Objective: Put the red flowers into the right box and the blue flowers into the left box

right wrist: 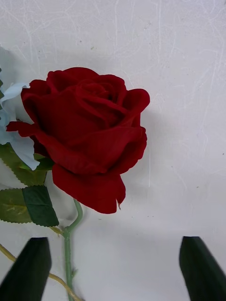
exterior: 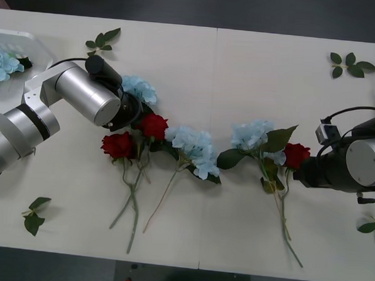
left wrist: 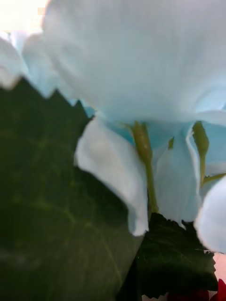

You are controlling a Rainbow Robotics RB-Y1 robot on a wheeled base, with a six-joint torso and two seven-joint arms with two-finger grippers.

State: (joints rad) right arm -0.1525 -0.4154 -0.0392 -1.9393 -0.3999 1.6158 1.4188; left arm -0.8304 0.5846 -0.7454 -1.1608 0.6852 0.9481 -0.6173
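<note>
White tabletop [exterior: 254, 62] with a seam down the middle. Lying on it: three red flowers [exterior: 153, 125], three blue flowers [exterior: 193, 147] in a loose row, stems toward the near edge, plus loose leaf sprigs [exterior: 352, 64] near the corners and the left box [exterior: 29, 44].

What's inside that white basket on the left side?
One blue flower lies in the left box. The picture's edge cuts off the rest of the basket, so more could be inside.

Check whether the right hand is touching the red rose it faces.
Apart. In the right wrist view, bare table separates both fingers of the right hand from the red rose.
</note>
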